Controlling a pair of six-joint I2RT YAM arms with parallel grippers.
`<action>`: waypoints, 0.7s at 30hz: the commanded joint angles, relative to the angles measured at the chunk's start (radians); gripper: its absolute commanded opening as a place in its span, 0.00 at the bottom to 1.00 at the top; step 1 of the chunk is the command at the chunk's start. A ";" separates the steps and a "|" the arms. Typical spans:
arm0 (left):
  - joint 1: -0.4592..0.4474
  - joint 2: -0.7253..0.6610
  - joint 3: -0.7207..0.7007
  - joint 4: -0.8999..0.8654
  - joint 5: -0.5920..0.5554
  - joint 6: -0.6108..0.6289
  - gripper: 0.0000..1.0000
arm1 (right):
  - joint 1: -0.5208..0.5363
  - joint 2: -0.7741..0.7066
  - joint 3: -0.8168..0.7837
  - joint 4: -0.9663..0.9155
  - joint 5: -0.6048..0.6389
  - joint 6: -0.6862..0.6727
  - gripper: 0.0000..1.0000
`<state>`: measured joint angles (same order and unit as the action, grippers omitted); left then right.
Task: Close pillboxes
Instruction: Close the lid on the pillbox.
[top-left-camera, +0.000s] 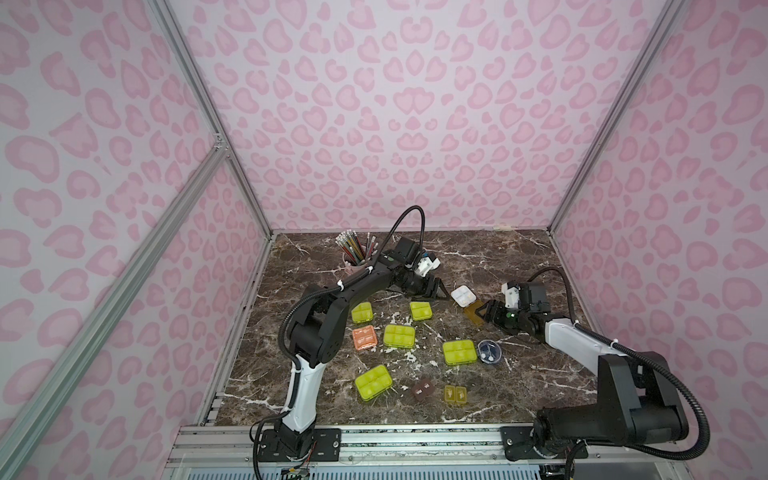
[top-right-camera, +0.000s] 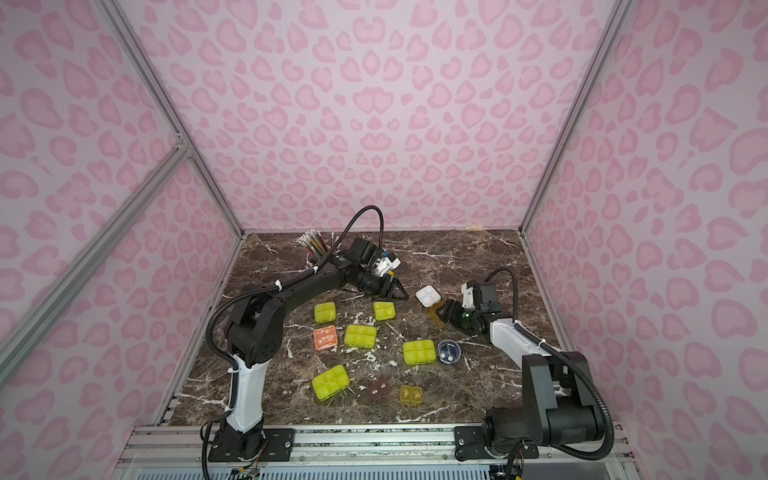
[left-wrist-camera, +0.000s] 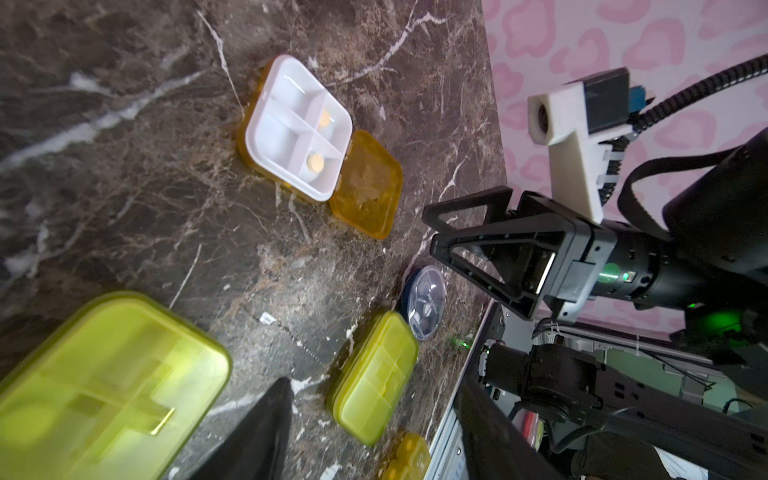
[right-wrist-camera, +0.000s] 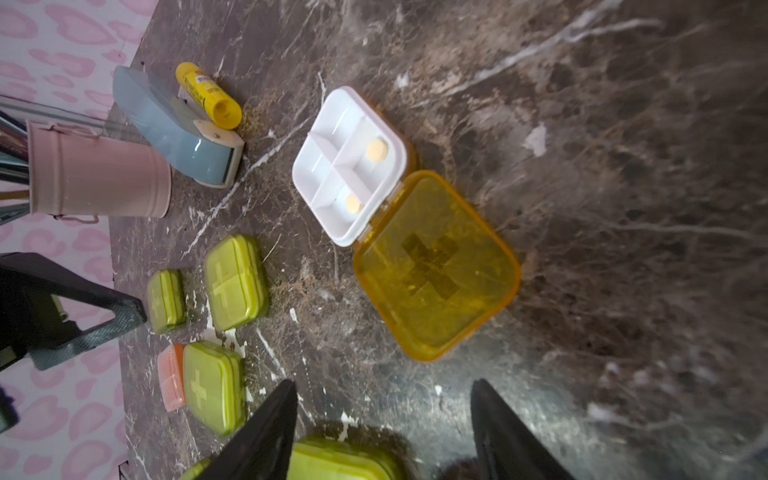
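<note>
Arms are flanking the one open pillbox (top-left-camera: 464, 300) on the far part of the marble table (top-left-camera: 540, 266), right of centre. I am reaching my left arm from its near-left base far across the table, elbow raised. The left gripper (top-left-camera: 436, 291) is pointing right, near the white tray (right-wrist-camera: 349, 162), with its jaws standing apart and holding nothing. I am stretching my right arm low from the near-right base, and the right gripper (top-left-camera: 478, 316) is pointing left. Its jaws are also parted and empty, and its tips are hanging just beside the amber lid (right-wrist-camera: 436, 266). That lid is lying flat on the table, hinged to the tray's near-right side. Two yellow tablets (right-wrist-camera: 377, 149) are sitting in the tray's compartments. A raised cross is showing on the amber lid. The same cross is showing on the shut lime pillboxes (top-left-camera: 399, 336) lying nearer and to the left. Print is running along the yellow glue stick (right-wrist-camera: 208, 93), which is lying beside the blue-grey stapler (right-wrist-camera: 178, 133) and the pink pencil cup (right-wrist-camera: 99, 178) at the far left. It is too blurred for me to read.
</note>
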<state>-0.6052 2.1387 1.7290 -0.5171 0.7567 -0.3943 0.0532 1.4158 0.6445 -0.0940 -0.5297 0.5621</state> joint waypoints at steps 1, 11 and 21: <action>-0.004 0.054 0.082 0.003 -0.047 -0.060 0.66 | -0.027 0.018 -0.032 0.096 -0.031 0.032 0.67; -0.019 0.335 0.438 0.026 -0.088 -0.170 0.68 | -0.120 0.046 -0.147 0.265 -0.118 0.099 0.68; -0.029 0.494 0.636 -0.011 -0.149 -0.230 0.72 | -0.142 0.126 -0.155 0.342 -0.185 0.126 0.70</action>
<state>-0.6308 2.6114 2.3398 -0.5091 0.6258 -0.6025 -0.0872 1.5204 0.4950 0.2443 -0.7136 0.6727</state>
